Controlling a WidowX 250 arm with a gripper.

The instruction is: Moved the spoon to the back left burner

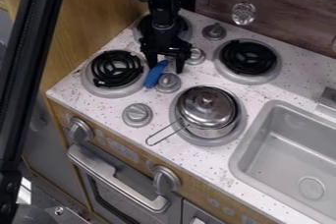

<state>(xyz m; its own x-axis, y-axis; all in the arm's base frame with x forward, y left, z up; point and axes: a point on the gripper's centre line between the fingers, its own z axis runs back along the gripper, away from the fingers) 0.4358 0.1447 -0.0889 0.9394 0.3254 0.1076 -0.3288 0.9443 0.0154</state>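
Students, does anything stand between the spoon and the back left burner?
Nothing visible blocks the way from the spoon to the back left burner, though the gripper and its arm hide part of that stretch.

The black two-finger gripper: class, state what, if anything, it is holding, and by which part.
Nothing looks held: the black two-finger gripper has its fingers apart over the blue-handled spoon, with a gap beside the handle.

– Where is the gripper (166, 69), please?
– It hangs with fingers apart, near the blue spoon (155, 74).
– And the pot (211, 132)?
– It stands, covered by its lid (197, 106), on the front right burner (205, 142).
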